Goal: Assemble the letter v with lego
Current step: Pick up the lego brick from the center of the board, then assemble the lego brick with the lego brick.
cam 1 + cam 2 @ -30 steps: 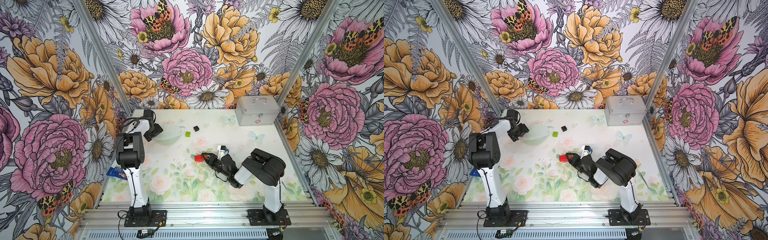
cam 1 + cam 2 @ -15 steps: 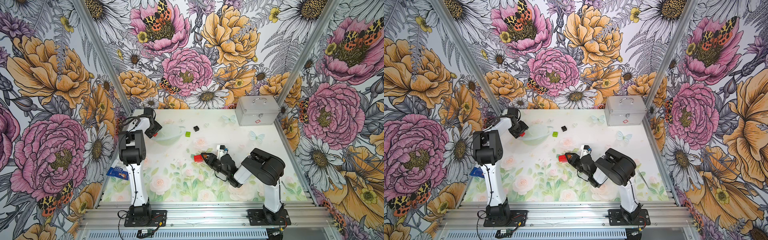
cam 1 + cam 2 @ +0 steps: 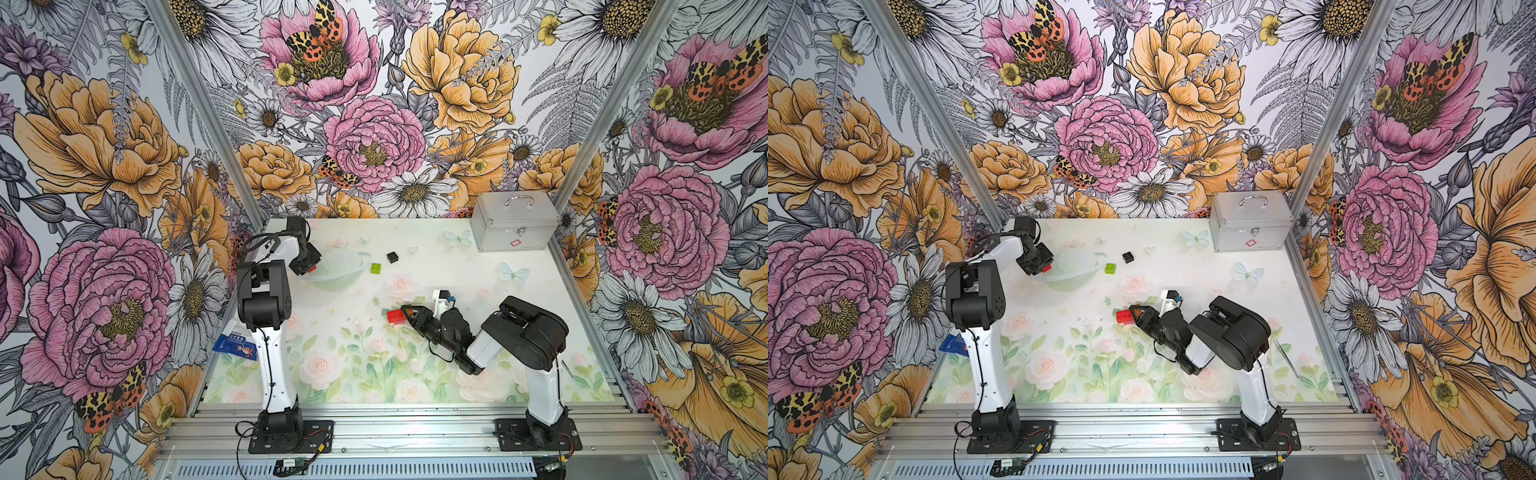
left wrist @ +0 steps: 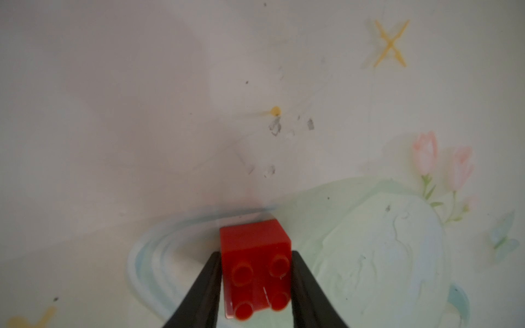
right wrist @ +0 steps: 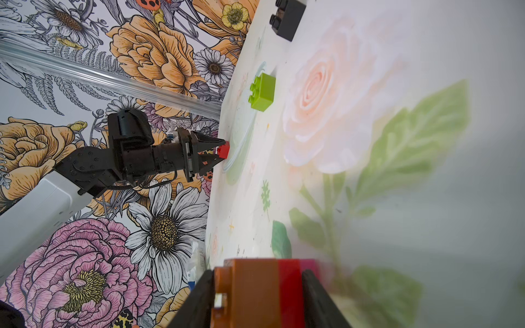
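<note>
A small square red lego brick [image 4: 255,255] sits between the fingers of my left gripper [image 4: 255,253], which is shut on it at the table's far left; the left gripper [image 3: 309,268] shows in both top views and in the right wrist view [image 5: 223,150]. My right gripper [image 5: 258,272] is shut on a stack of orange-brown, red and pink bricks [image 5: 264,292], held low over the middle of the table [image 3: 397,316]. A lime-green brick [image 3: 375,268] and a black brick [image 3: 392,257] lie loose behind it. No finished letter v is in view.
A silver metal case [image 3: 515,224] stands at the back right corner. A blue packet [image 3: 232,343] lies at the table's left edge beside the left arm. Flowered walls close in three sides of the table.
The left gripper's jaws have closed onto the square red brick and its arm has shifted a little. The right arm and its stack have not moved.
</note>
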Controlling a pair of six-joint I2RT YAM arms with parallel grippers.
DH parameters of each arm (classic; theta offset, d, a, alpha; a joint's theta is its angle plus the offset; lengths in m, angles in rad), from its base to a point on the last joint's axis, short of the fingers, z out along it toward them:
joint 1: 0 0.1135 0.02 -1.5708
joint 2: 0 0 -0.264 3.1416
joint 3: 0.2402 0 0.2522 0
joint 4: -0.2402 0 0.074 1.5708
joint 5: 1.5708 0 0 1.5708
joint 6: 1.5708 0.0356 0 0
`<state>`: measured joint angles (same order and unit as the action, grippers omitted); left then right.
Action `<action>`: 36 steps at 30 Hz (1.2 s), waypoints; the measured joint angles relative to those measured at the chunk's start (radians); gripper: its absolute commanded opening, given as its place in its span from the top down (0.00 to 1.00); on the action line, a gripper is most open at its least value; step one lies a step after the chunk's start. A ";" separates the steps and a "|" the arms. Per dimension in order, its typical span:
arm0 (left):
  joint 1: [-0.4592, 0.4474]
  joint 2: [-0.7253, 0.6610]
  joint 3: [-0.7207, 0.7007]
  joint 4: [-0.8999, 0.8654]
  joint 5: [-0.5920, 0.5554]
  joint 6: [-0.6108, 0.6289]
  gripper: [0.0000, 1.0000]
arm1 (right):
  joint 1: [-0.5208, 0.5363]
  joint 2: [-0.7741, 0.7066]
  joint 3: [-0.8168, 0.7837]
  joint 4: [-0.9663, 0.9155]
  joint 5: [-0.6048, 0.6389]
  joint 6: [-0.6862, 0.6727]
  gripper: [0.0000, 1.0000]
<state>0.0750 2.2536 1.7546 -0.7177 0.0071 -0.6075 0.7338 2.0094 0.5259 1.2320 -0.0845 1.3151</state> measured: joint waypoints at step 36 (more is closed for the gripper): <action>-0.361 -0.537 -0.584 0.032 0.029 0.031 0.71 | 0.000 0.016 -0.021 0.030 0.002 0.049 0.33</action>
<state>-0.2863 1.7161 1.1702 -0.6861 0.0360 -0.5770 0.7338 2.0254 0.5045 1.2617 -0.0830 1.3643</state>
